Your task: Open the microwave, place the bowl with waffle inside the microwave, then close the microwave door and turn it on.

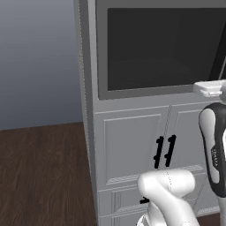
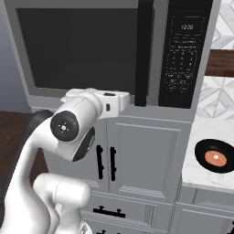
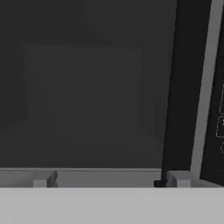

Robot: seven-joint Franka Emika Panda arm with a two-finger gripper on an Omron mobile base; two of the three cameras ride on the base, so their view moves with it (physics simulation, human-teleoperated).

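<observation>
- Left base view: the microwave (image 1: 159,48) sits built into a grey column above panelled cabinets (image 1: 132,150) with short black handles. Its wide dark glass front appears flush with the frame, so the microwave door (image 1: 154,44) reads as shut. The white arm rises at lower right, its forearm reaching up toward the lower right corner of the door; a dark wooden floor (image 1: 39,176) lies to the left.
- Right base view: the long black vertical bar handle (image 2: 145,50) stands at the right edge of the door, just left of the dark control panel (image 2: 185,50). The hand end of the arm lies close to the foot of this handle, near the door's lower edge. On the pale counter (image 2: 201,176) to the right rests the bowl (image 2: 215,158), dark-rimmed, with a round brown waffle (image 2: 215,158) inside it; it stands well apart from the arm.
- Hand view: the camera looks through tinted glass into the grey cavity, with the bar handle running upward right of centre. The gripper (image 3: 111,180) shows two finger tips (image 3: 177,178) spread wide, nothing between them; the right tip lies just beside the handle's lower end.
- Progress, as a judgement: no step appears complete. The door is yet to be opened; placing the bowl, closing and switching on all remain.
</observation>
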